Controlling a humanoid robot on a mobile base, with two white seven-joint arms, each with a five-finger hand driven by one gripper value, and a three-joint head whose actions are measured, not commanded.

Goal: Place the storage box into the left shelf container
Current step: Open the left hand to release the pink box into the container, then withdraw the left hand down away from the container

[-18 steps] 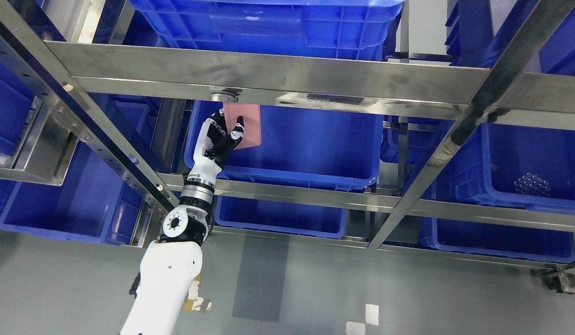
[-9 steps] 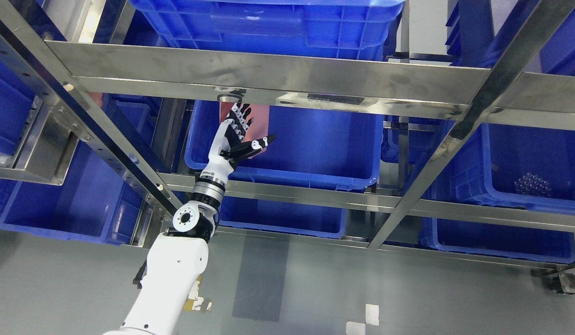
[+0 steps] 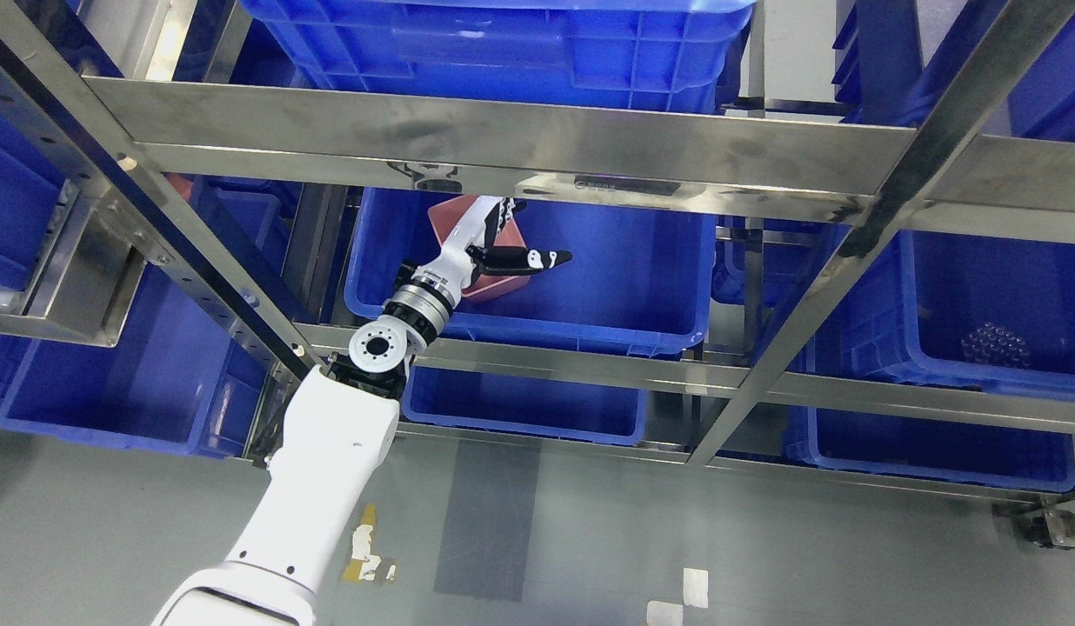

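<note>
A pink storage box (image 3: 494,280) lies tilted inside the blue shelf container (image 3: 607,261) on the middle shelf, near its left front wall. My left hand (image 3: 507,243) reaches over the container's front rim and sits above the box. Its fingers are spread, the thumb (image 3: 542,258) sticking out to the right, and they hold nothing. The upper part of the box and the fingertips are partly hidden behind the steel shelf beam (image 3: 503,143). The right arm is not in view.
Steel shelf rails (image 3: 537,356) and slanted posts (image 3: 851,252) frame the bins. More blue containers sit at left (image 3: 111,382), right (image 3: 990,304), above (image 3: 503,43) and below (image 3: 529,404). The right bin holds small shiny balls (image 3: 994,343). Grey floor lies below.
My left hand let go of the pink box, spread its fingers and reached farther over the bin rim. The box dropped and tilted inside the container.
</note>
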